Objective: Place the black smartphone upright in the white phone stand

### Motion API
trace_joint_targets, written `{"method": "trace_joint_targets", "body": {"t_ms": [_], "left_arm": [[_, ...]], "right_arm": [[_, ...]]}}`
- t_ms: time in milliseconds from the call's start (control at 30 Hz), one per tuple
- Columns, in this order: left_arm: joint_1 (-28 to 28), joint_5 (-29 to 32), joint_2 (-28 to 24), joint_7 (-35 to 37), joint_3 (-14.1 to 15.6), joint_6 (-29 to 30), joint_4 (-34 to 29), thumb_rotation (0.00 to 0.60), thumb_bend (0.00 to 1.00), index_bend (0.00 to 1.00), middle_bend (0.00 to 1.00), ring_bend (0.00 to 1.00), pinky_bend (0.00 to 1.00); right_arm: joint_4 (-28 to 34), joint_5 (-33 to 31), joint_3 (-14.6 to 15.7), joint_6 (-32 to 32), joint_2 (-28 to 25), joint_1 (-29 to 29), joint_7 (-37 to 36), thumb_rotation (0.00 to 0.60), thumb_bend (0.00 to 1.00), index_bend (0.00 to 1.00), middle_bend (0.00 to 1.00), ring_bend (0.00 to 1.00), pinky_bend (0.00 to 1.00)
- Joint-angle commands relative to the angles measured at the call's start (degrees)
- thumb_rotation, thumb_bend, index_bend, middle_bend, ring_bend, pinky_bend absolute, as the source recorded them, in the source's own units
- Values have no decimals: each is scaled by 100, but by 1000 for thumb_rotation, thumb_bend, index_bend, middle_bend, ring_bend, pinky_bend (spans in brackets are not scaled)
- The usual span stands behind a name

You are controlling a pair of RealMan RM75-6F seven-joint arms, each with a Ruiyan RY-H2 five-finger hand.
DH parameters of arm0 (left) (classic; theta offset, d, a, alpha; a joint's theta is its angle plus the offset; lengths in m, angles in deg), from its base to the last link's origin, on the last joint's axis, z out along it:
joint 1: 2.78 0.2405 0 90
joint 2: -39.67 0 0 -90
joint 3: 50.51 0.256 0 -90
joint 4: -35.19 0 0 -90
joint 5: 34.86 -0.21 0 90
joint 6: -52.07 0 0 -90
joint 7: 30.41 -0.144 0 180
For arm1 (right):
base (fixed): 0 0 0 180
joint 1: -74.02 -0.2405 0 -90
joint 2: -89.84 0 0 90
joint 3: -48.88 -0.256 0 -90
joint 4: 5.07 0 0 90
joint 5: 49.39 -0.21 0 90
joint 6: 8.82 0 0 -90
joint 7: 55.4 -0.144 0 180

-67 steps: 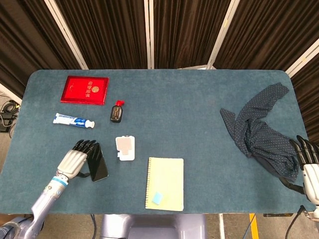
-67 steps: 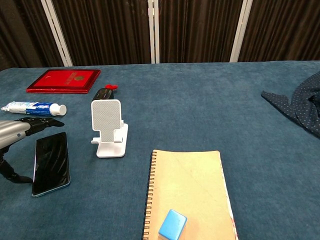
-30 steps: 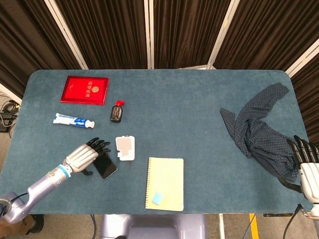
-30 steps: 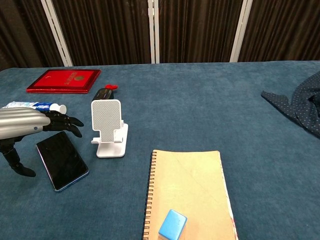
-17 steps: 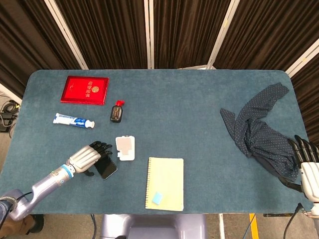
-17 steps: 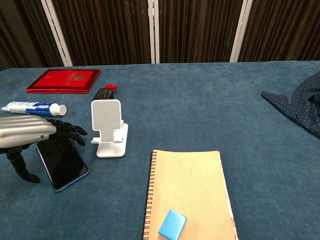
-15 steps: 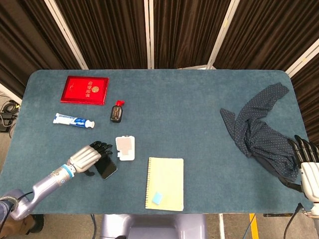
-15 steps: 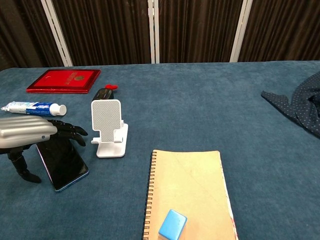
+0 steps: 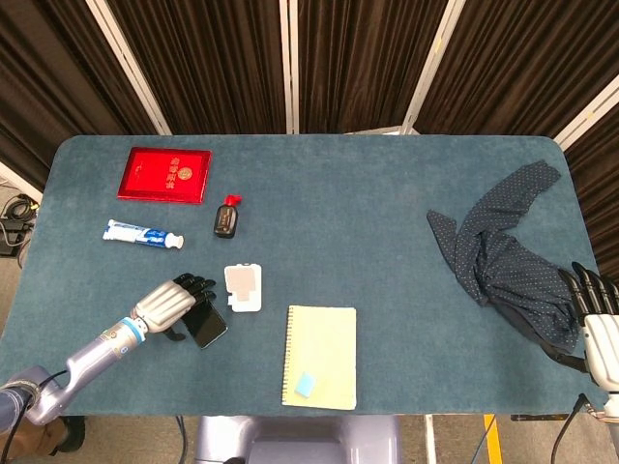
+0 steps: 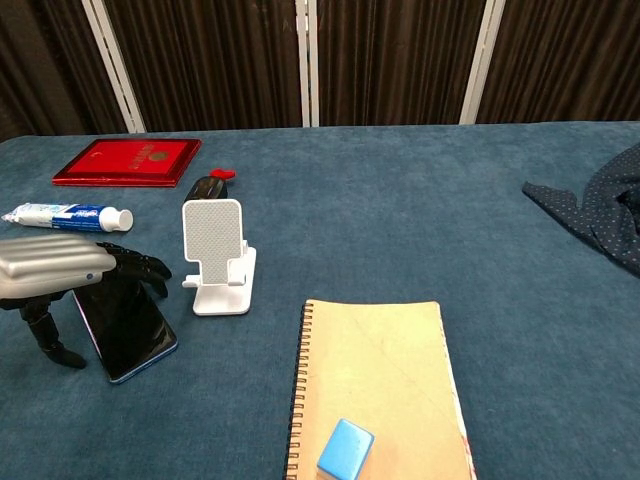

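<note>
The black smartphone (image 9: 208,328) (image 10: 137,327) lies flat on the blue table cloth, angled, just left of the white phone stand (image 9: 243,287) (image 10: 217,258), which stands empty with its back plate upright. My left hand (image 9: 169,304) (image 10: 55,268) lies over the phone's far left part. Its dark fingers curl down over the phone's far edge, and the thumb reaches to the table beside the near left edge. The phone is not lifted. My right hand (image 9: 600,319) sits at the table's right edge with fingers apart, holding nothing.
A yellow spiral notebook (image 9: 320,355) (image 10: 375,385) with a blue eraser (image 9: 305,385) lies right of the stand. Behind the stand are a small black bottle with a red cap, a toothpaste tube (image 9: 142,233) and a red booklet (image 9: 165,174). A dark dotted cloth (image 9: 503,251) is bunched at the right.
The phone was turned from pointing straight away to slanting toward the stand. My left hand then came down over it and curled its fingers a little more. The right hand barely moved.
</note>
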Motion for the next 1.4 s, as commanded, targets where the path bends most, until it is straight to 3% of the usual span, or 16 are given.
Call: {"method": "trace_joint_targets", "body": {"t_ms": [33,200,300,833,1000,1100,1400], "left_arm": [[16,3,56,-11,4,69,60,600,0,266,177,189,189],[72,-14,117,-66,10,247,137,600,0,498,370,385,334],[115,-99,129,-138,28,464,210,600,0,560,419,424,365],[275,-547,-516,-314,85,1613,-241,600,0,579,428,432,370],[203,-1027,-885,-1036,-173,2470,-515,600,0,581,428,432,375],[0,-1347,-1095,-1738,-365,2647,-669,600,0,585,428,432,375],[-822,-2018,-1225,-3632,-728,1898,-710,600,0,587,428,431,371]], "right_arm": [[1,4,2,4,-1,3,2,600,0,0,0,0,0],[2,11,8,-9,2,-3,6,600,0,0,0,0,0],[2,14,8,-4,1,-2,1,600,0,0,0,0,0],[28,72,18,83,-48,38,-107,600,0,0,0,0,0],[24,78,12,118,-74,56,-193,600,0,0,0,0,0],[17,86,12,126,-91,61,-250,600,0,0,0,0,0],[-29,69,-5,162,-136,86,-436,600,0,0,0,0,0]]}}
